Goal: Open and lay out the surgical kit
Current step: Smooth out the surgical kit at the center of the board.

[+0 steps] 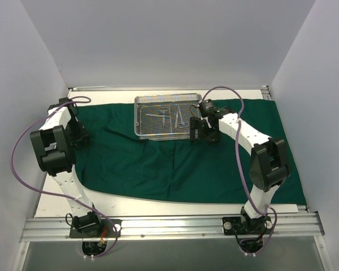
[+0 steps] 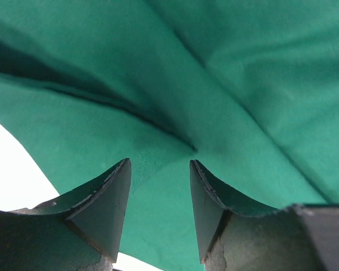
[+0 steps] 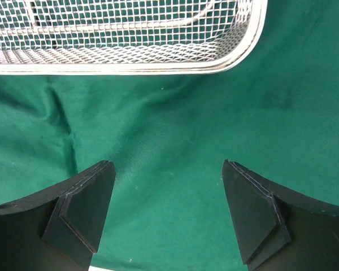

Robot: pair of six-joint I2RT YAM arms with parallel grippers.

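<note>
The dark green cloth (image 1: 181,158) lies spread flat over the table. The silver wire-mesh tray (image 1: 140,118) stands on its far middle part, with several slim silver instruments (image 1: 172,116) inside. My right gripper (image 1: 196,132) is open and empty just right of the tray's near right corner. In the right wrist view its jaws (image 3: 168,166) hang wide apart over bare cloth (image 3: 175,130), with the tray's rim (image 3: 158,68) ahead. My left gripper (image 1: 79,138) is open over the cloth's left edge. In the left wrist view (image 2: 160,164) creased cloth (image 2: 243,84) lies below it.
White table (image 1: 56,203) shows along the near and left sides of the cloth, and at lower left in the left wrist view (image 2: 11,180). White walls close in the back and both sides. A metal rail (image 1: 169,226) carries the arm bases at the near edge.
</note>
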